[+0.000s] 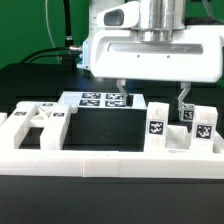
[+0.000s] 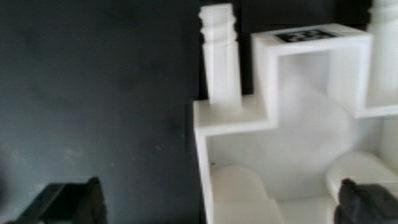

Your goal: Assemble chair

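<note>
Spread wide and gripping nothing, the claw (image 1: 152, 106) hangs low over the back of the black surface (image 1: 95, 128), one finger on either side of an upright tagged chair part (image 1: 156, 122) and touching neither face. In the wrist view the dark fingertips (image 2: 71, 203) show at both edges. The chair part (image 2: 285, 115) lies between them, nearer one finger than the other, and a notched peg (image 2: 219, 50) rises beside its tagged top. A slotted panel (image 1: 35, 116) sits at the exterior view's left and another tagged block (image 1: 201, 126) at its right, both behind the border rail (image 1: 100, 160). The marker board (image 1: 100, 100) lies farther back. The step in hand looks like a pick-up. To do it well, centre the part between the fingers first. Then descend straight so neither tip clips the peg or the neighbouring block, and close on flat, parallel faces.
</note>
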Robot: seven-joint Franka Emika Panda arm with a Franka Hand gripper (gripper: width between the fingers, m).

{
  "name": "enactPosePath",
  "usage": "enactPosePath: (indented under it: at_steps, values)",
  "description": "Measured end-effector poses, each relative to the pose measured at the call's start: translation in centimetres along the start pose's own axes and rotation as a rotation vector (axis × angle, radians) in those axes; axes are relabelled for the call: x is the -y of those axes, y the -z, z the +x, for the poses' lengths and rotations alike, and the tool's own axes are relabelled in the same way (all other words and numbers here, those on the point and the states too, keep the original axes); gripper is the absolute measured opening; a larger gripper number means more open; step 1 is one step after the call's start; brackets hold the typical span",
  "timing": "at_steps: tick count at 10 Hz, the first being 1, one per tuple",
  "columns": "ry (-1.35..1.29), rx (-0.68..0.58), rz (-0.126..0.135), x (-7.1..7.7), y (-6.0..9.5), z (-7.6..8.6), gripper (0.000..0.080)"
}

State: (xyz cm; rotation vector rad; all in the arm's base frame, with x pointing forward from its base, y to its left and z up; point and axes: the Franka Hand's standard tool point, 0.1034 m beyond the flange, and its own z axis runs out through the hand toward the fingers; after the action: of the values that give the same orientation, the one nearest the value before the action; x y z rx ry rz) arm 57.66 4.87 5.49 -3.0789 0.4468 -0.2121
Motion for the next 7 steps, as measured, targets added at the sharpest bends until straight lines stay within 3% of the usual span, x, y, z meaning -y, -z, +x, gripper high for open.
enactPosePath:
  at_steps: [3, 7]
  values:
    - [0.014, -0.045, -0.007, -0.2, -2.3, -0.2, 0.0649]
    - [0.022, -0.070, -0.011, -0.4, -3.4, -0.2, 0.0649]
